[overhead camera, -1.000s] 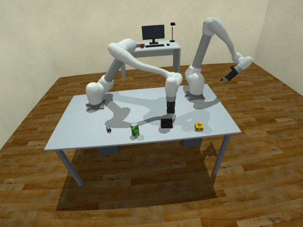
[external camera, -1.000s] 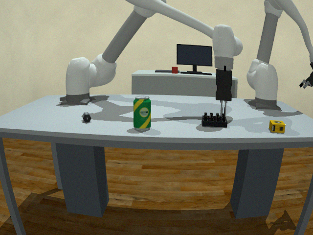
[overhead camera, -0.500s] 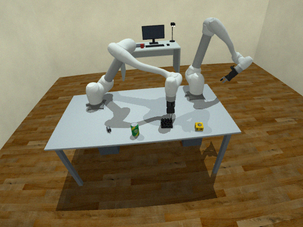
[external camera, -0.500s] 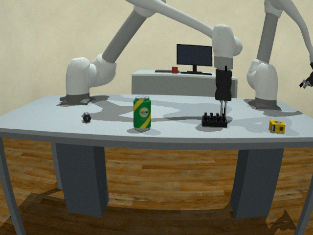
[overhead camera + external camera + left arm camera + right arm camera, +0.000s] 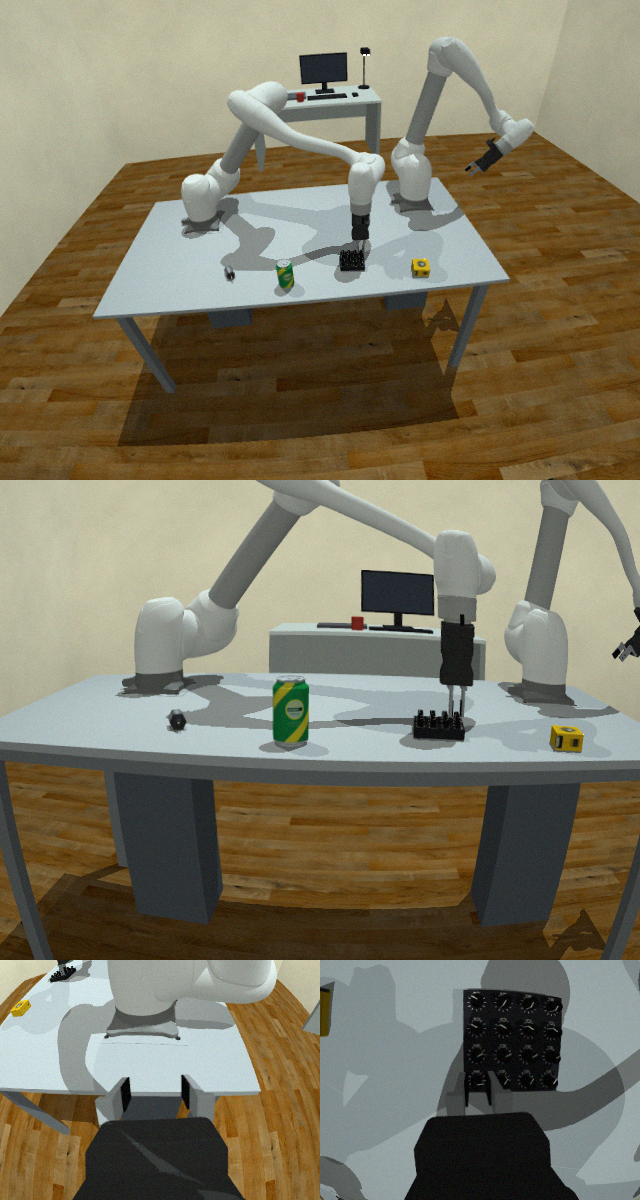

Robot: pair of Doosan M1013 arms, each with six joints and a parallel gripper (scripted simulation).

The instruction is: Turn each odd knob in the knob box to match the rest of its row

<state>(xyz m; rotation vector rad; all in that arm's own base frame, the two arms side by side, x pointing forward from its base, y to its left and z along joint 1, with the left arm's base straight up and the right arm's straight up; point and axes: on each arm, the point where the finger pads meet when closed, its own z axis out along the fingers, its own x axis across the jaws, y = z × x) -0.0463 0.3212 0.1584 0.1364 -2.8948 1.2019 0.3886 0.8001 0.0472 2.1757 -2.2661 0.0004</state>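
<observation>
Green can (image 5: 284, 275) (image 5: 290, 712) stands nearest; left tool (image 5: 471, 169) (image 5: 624, 651) (image 5: 157, 1092) is wide apart, right tool (image 5: 361, 246) (image 5: 456, 712) (image 5: 62, 970) (image 5: 478, 1089) partly apart by corner knob (image 5: 477, 1080), probably stiff, small: pinch its sides.
</observation>
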